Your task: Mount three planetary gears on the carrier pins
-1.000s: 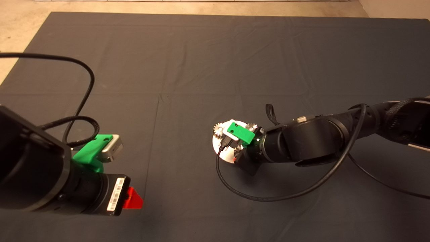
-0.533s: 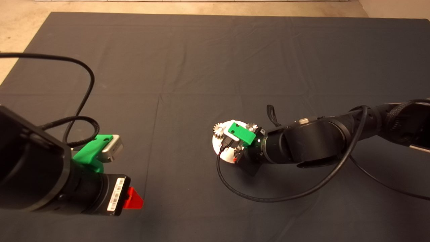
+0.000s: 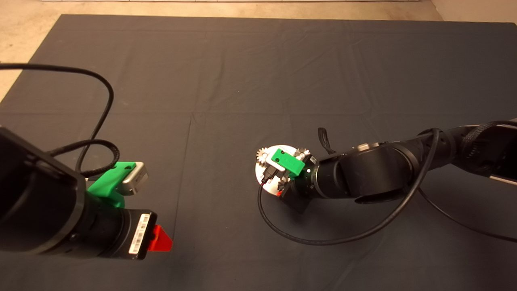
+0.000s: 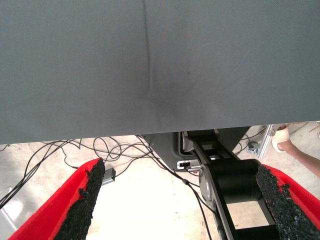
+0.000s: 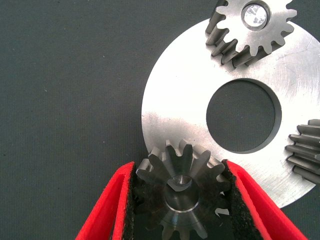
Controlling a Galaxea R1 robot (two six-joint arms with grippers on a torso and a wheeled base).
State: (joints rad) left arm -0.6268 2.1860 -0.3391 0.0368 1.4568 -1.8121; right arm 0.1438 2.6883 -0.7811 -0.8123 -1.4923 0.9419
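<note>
The round silver disc point(image 5: 180, 100) lies on the dark mat, right of centre in the head view point(image 3: 262, 173). One planetary gear point(image 5: 252, 27) sits on a carrier pin, whose bright end point(image 5: 254, 14) shows in the gear's centre. A second gear point(image 5: 306, 150) stands at the disc's rim, partly cut off. My right gripper point(image 5: 180, 172) is shut on the third gear point(image 5: 182, 192) at the disc's edge, and a round metal end shows in that gear's hole. From above, the right gripper point(image 3: 282, 185) covers much of the disc. The left gripper point(image 3: 159, 239) is parked at the lower left, open.
A black cable point(image 3: 323, 238) loops over the mat in front of the right arm. The left wrist view shows the mat's edge, floor cables point(image 4: 75, 150) and a person's foot point(image 4: 282, 140) beyond.
The right gripper with its gear has shifted a little toward the near side over the disc. The left arm has not moved.
</note>
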